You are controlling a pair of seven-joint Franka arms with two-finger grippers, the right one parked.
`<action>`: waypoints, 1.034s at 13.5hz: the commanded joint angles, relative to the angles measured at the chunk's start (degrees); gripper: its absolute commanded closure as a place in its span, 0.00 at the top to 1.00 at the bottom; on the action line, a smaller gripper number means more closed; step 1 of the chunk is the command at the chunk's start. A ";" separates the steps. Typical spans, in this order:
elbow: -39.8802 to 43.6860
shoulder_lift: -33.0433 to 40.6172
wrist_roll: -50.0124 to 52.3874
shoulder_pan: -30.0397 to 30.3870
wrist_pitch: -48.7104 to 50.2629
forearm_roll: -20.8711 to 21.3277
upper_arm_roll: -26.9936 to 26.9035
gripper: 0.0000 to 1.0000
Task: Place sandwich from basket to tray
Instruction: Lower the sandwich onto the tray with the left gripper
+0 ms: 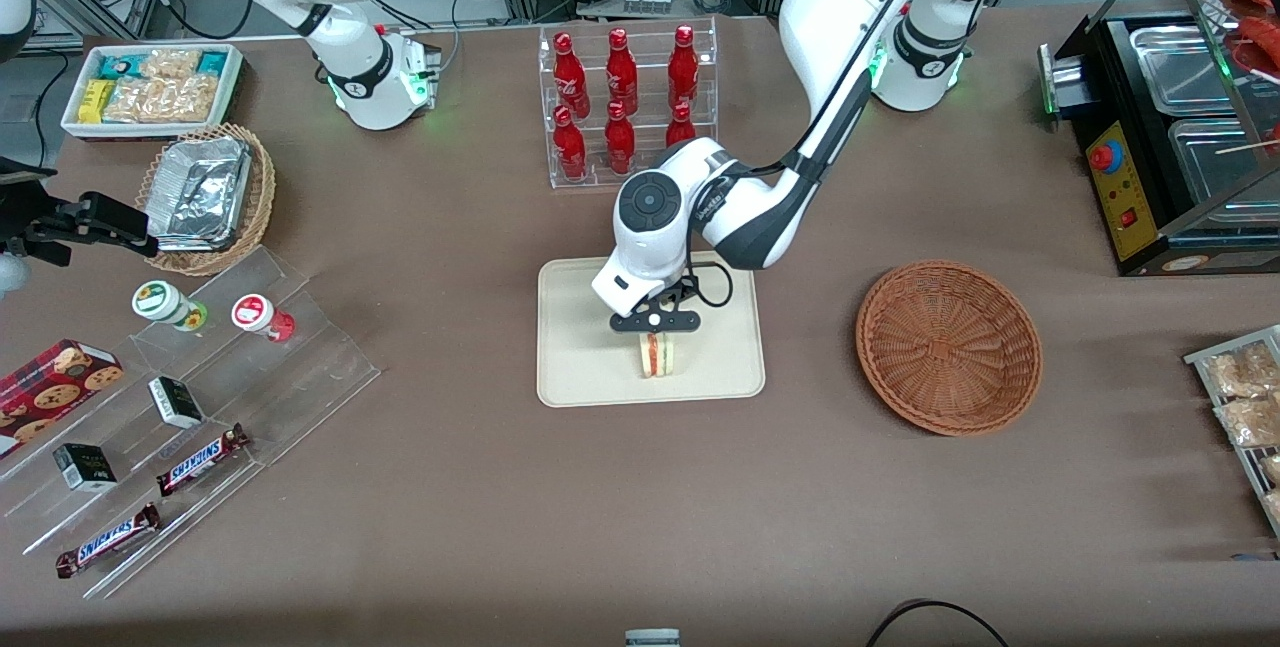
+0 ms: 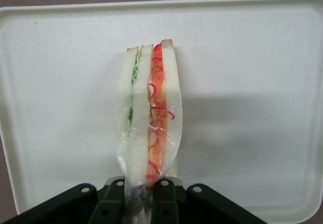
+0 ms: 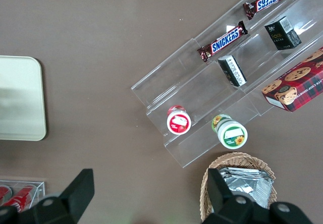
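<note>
Sandwich (image 1: 657, 355) stands on edge over the tray's (image 1: 575, 367) middle, probably touching it; gripper (image 1: 655, 331) above, fingers (image 2: 165, 196) clamped on its wrapped tip. Reddish-brown wicker basket (image 1: 948, 347) sits on the counter (image 1: 640, 507), toward the working arm's end.

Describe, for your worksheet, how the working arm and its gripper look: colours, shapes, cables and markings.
The working left arm has glossy white rounded shells with black joint bands, a round grey-black cap on the wrist joint, and a black cable running along it. A green light glows at its base. Its gripper is a black, flat bracket with two slim black fingers, above the cream-beige rectangular tray.
</note>
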State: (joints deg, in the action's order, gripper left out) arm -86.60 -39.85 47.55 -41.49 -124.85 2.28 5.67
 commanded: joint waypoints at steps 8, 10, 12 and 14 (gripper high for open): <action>1.52 -0.75 2.28 -1.84 0.31 -0.70 -0.49 0.00; 1.35 -0.84 2.81 -1.93 -0.30 -0.70 -0.49 0.00; 1.35 -1.02 3.34 -2.28 -0.30 -0.35 -0.49 0.00; 1.35 -1.37 3.43 -2.37 -0.39 -0.08 -0.49 0.00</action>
State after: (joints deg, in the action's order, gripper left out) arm -86.58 -40.17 49.75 -42.94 -125.08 2.25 5.78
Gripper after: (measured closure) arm 0.850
